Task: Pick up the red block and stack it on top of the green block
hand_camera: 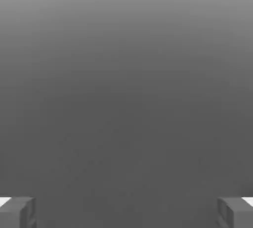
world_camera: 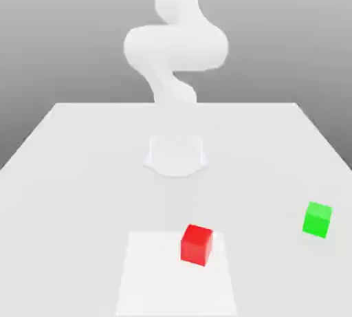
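On the white table (world_camera: 82, 171), the red block (world_camera: 196, 244) is sitting flat, one corner edge facing the camera. The green block (world_camera: 317, 219) is resting well apart toward the exterior view's right. The gripper (hand_camera: 126, 212) is hanging spread wide, pinching nothing.

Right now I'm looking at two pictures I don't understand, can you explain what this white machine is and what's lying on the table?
It's a simulated robot arm, white, standing on a pale table. One picture comes from a camera off the arm. The other comes from a camera on its hand, whose two fingers stand wide apart with nothing between them. On the table lie the red block and, toward the exterior view's right, apart from it, the green block. Nothing is held yet.
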### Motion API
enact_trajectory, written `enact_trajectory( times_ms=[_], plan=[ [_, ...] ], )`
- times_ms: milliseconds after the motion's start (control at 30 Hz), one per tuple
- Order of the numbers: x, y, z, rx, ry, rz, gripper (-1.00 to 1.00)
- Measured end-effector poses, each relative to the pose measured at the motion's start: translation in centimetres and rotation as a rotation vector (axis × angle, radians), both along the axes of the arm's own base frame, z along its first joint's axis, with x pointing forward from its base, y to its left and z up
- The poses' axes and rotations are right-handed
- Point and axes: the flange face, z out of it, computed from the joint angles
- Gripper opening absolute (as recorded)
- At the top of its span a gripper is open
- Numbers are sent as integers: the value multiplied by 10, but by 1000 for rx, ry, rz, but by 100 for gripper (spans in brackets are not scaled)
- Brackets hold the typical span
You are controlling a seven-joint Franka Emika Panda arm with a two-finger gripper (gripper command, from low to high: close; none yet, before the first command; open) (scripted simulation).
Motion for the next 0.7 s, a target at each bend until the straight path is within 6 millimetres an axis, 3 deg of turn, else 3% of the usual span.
enact_trajectory(
  times_ms=[167,333,533,700],
  plan=[
    [48,16,-119,-18,177,-82,0],
    [62,17,-235,-1,345,-157,0],
    [39,16,-360,62,538,-238,0],
    [-3,25,-439,142,681,-289,0]
  ],
)
